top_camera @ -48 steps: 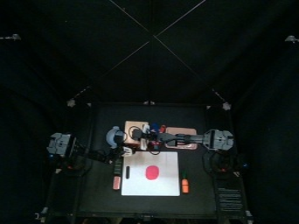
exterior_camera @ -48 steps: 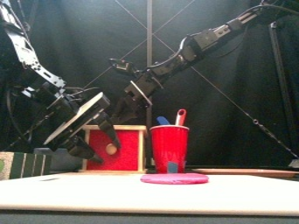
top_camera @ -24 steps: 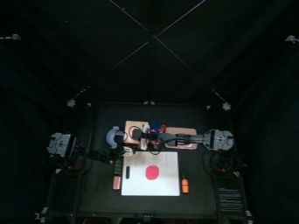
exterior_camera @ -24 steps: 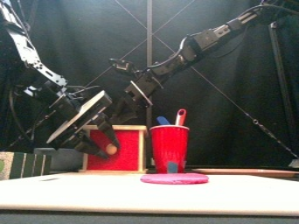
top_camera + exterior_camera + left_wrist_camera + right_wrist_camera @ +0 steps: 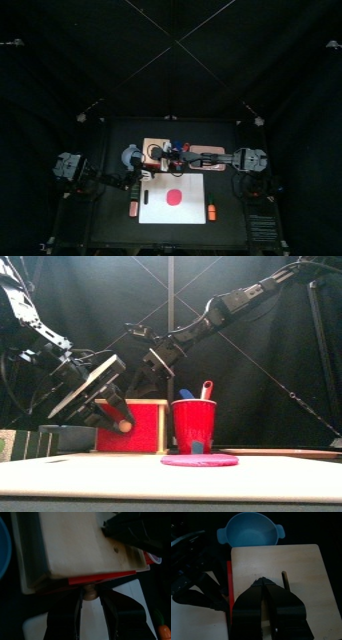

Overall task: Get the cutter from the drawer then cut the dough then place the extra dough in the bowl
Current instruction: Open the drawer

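A change: the left end effector (image 5: pixel 90 597) has reached the drawer knob (image 5: pixel 124 426), jaws parted astride it. The right end effector (image 5: pixel 262 583) is closed, empty, over the box (image 5: pixel 298 567). We judge a further pull next.

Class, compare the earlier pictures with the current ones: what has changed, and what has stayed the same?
The left gripper moved in to the red drawer front. Its open jaws now stand either side of the knob. The drawer front has come out slightly. The right gripper stayed shut above the wooden box. The dough and the red cup did not move.
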Available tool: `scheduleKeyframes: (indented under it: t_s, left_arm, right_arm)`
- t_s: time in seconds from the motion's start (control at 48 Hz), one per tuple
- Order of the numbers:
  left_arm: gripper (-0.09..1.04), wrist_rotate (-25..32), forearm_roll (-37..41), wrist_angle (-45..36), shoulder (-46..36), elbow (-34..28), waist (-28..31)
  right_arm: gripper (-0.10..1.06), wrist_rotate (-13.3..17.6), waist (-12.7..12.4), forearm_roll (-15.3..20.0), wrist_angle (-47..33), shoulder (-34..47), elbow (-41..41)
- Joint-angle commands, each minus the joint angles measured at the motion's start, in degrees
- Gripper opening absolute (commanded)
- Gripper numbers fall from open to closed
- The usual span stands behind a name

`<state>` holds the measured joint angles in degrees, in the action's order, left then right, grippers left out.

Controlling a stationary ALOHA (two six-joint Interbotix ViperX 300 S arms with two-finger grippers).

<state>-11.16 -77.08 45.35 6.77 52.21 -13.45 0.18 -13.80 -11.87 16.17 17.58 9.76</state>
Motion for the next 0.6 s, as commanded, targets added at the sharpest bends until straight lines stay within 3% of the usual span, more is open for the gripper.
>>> scheduleKeyframes:
  t_s: [0.021,0.604]
  left_arm:
    - [0.58,0.2,-0.3,0.4,-0.7,-0.8,-1.2]
    - [0.58,0.2,-4.7,0.5,-0.3,-1.1,-8.4]
  right_arm:
    - [0.03,0.0,0.0,0.2,1.2,-0.7,0.4]
    - [0.03,0.0,0.1,0.4,1.7,-0.8,0.2]
